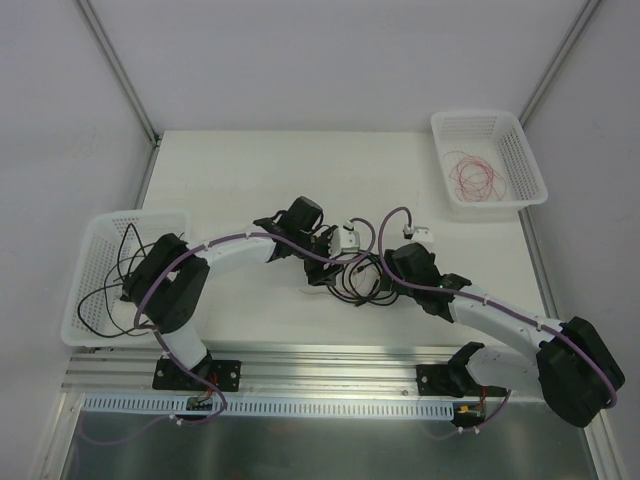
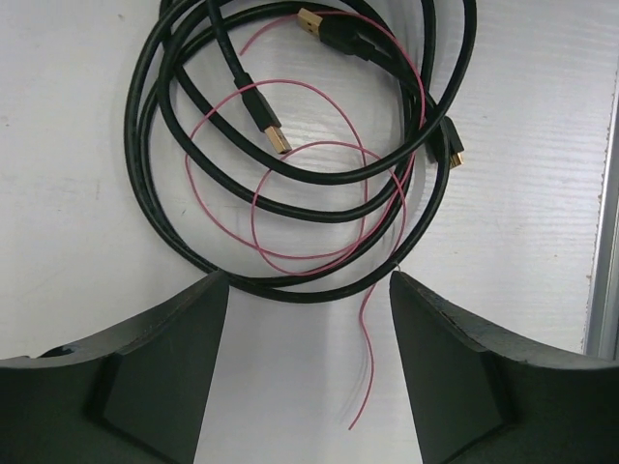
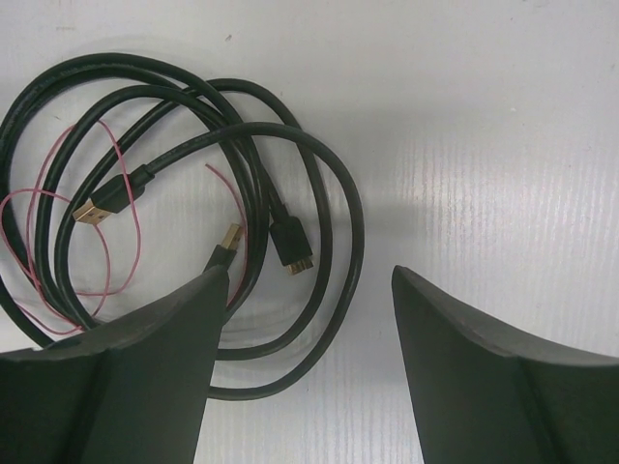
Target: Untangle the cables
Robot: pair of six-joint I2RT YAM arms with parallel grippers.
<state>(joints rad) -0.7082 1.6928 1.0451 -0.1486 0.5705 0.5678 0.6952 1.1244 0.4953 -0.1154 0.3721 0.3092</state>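
From the top view, we judge the job partly done. A black cable [image 1: 105, 300] lies in the left basket [image 1: 85, 235] and a red wire [image 1: 478, 176] lies in the right basket [image 1: 520, 150]. The remaining cables [image 1: 360, 282] lie in a loose coil on the bench [image 1: 230, 180], between the left gripper [image 1: 328, 240] and the right gripper [image 1: 385, 268]. From here the coil looks roughly round, with no clear long axis.

In the left wrist view, the gripper's fingers [image 2: 164, 367] stand apart with nothing between them, released just over the near edge of the coil. The black loops [image 2: 300, 295] make an oval that is wider across the frame than it is deep, though its top is cut off. A thin red strand [image 2: 372, 365] weaves through the loops, and its free tail runs out of the coil towards the gripper. One gold plug [image 2: 277, 137] points down and to the right, and another [image 2: 311, 19] points up and to the left.

In the right wrist view, this gripper is also released and holds nothing. The coil lies to the left, partly under the left finger [image 3: 145, 367], and black loops show between the fingers. Three plug ends sit inside the loops. One [image 3: 97, 211] points left, one points down the frame, and one points up.

We think separating the red strand from the black loops is what remains.
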